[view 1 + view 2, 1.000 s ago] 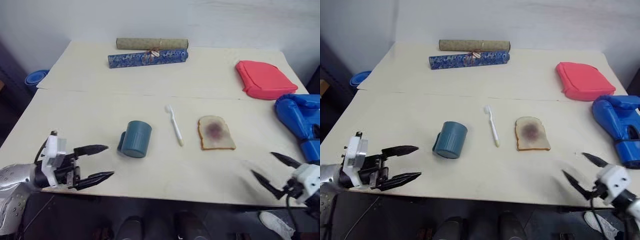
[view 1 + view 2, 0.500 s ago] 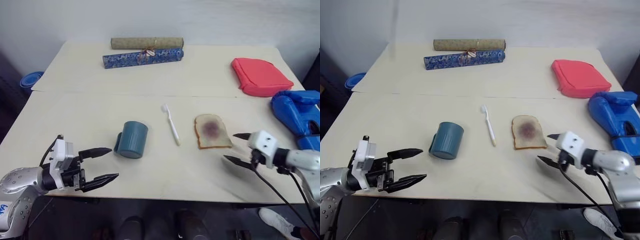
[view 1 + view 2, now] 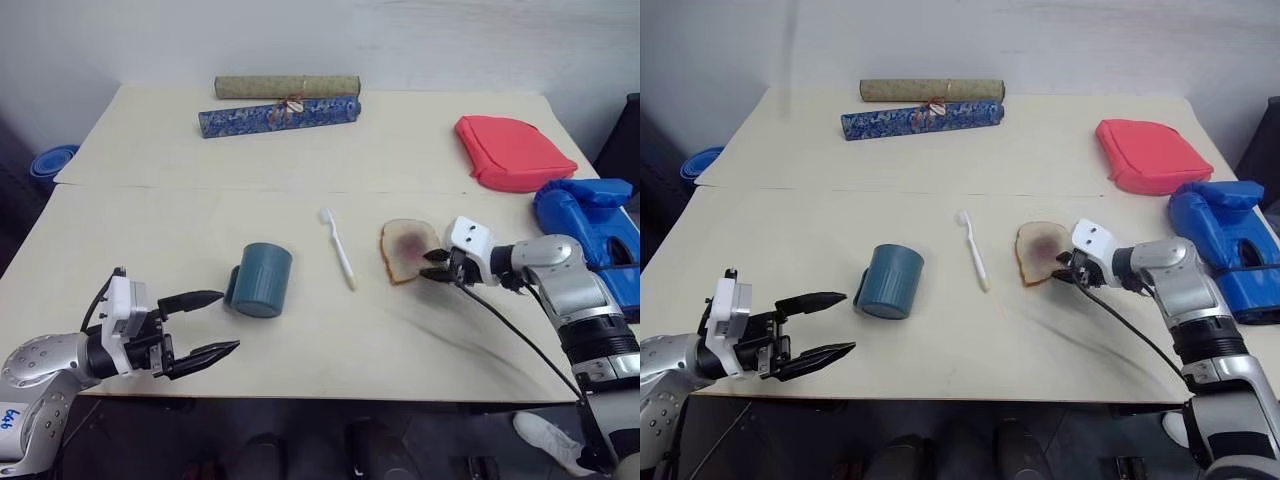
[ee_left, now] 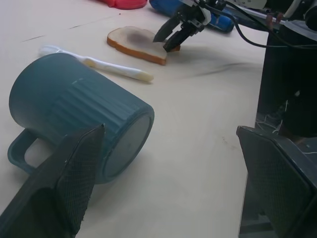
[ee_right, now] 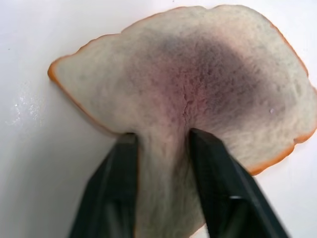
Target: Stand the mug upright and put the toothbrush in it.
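Pinching bread slice point(image 5: 188, 99) with right pincer point(image 3: 1068, 268); left pincer point(image 3: 205, 322) wide near tipped mug point(image 3: 262, 280). Mug rigid, light: we'd grip rim. Toothbrush point(image 3: 338, 249) slim, slippery.

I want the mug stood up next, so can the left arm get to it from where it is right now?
Probably yes. The left gripper is open and empty, just short of the mug, which lies on its side with bare table between them. The toothbrush lies beyond the mug, out of the way.

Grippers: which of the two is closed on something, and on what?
The right gripper: its fingers pinch the near edge of the bread slice. The left gripper hangs open near the mug, holding nothing.
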`<state>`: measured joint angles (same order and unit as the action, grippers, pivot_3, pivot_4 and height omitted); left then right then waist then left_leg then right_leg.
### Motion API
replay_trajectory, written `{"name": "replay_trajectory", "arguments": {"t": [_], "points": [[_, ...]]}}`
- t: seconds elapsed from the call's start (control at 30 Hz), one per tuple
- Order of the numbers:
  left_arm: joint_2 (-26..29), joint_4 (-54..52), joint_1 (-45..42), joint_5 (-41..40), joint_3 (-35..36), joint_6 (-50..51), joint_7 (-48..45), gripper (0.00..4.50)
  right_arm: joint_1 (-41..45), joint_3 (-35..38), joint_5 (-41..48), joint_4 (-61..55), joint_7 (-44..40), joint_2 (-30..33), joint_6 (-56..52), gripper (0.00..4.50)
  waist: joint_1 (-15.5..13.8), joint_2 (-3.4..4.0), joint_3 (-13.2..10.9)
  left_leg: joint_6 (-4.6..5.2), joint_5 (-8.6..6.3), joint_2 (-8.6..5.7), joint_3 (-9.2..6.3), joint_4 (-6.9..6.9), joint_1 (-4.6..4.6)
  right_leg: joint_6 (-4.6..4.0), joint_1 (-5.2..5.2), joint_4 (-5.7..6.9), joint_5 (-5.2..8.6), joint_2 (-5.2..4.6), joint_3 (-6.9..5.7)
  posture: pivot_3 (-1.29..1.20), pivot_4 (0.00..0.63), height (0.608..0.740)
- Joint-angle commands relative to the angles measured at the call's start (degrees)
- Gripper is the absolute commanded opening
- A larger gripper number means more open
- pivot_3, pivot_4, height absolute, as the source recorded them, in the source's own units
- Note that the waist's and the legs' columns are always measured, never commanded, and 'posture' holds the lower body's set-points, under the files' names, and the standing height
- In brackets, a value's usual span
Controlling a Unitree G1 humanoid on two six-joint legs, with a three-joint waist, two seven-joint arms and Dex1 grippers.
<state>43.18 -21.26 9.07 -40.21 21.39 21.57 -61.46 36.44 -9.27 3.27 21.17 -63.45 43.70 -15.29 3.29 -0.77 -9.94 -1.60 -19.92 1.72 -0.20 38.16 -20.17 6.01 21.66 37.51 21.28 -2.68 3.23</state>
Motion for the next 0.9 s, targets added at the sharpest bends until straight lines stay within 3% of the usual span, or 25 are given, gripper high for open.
{"name": "replay_trajectory", "arguments": {"t": [0.03, 0.07, 0.23, 0.47, 0.67, 0.8, 0.9], "points": [[-0.39, -0.25, -0.37, -0.14, 0.89, -1.31, 0.20, 4.50, -3.27, 4.74, 3.62, -5.45, -0.37, 2.20, -5.31, 0.24, -0.10, 0.03, -0.02, -0.02, 0.00, 0.00, -0.02, -0.02, -0.04, 0.00, 0.03, 0.00, 0.00, 0.00, -0.01, 0.00, 0.150, 0.740], [-0.52, -0.12, -0.51, -0.31, 1.05, -1.35, 0.40, 4.50, -4.42, 6.90, 4.26, -7.28, 0.16, 3.61, -6.30, 0.01, -0.24, 0.06, -0.04, -0.02, 0.00, 0.00, -0.04, -0.04, -0.06, 0.00, 0.05, -0.01, 0.00, 0.00, -0.03, 0.00, 0.150, 0.740], [-0.83, 0.72, -0.83, -0.07, 1.68, -2.10, 0.72, 4.50, -12.32, 19.13, 5.29, -15.60, 5.83, 12.16, -13.77, 0.01, -1.72, 0.32, -0.17, -0.02, 0.00, -0.15, -0.02, 0.00, -0.47, 0.00, 0.41, -0.05, 0.00, -0.13, -0.04, 0.00, 0.150, 0.740], [-1.29, 1.65, -0.95, 0.55, 1.42, -2.89, 1.48, 4.50, -18.76, 20.40, 2.29, -9.78, 9.13, 16.49, -10.23, 0.01, -1.13, 0.25, -0.13, -0.03, 0.06, -0.08, 0.17, 0.14, -0.89, 0.01, 0.90, 0.15, 0.00, 0.02, 0.11, 0.00, 0.150, 0.740], [-0.66, 3.41, -0.56, 0.88, 3.49, -3.19, 1.47, 4.50, -17.55, 20.00, 4.23, -6.66, 4.66, 17.62, -4.54, 1.88, -0.09, 0.34, -0.16, 0.18, 0.13, -0.08, 0.36, 0.11, -0.71, 0.05, 0.90, 0.35, -0.03, 0.04, 0.28, 0.00, 0.150, 0.740], [0.02, 5.51, 1.26, 1.83, 7.40, -3.90, 1.96, 4.50, -23.88, 25.18, 7.89, -7.82, -5.77, 22.39, 7.73, 3.23, -0.32, 0.36, -0.17, 0.12, 0.15, -0.07, 0.31, 0.01, -0.73, 0.05, 0.94, 0.31, -0.03, 0.06, 0.22, 0.00, 0.150, 0.740], [0.70, 9.05, 2.38, 2.77, 11.43, -3.94, 3.59, 4.50, -24.66, 29.75, 13.33, -10.16, -6.91, 20.08, 9.69, 4.18, -0.26, 0.34, -0.18, 0.11, 0.15, -0.09, 0.33, 0.09, -0.79, 0.05, 0.91, 0.23, -0.03, 0.02, 0.22, 0.00, 0.150, 0.740]]}}
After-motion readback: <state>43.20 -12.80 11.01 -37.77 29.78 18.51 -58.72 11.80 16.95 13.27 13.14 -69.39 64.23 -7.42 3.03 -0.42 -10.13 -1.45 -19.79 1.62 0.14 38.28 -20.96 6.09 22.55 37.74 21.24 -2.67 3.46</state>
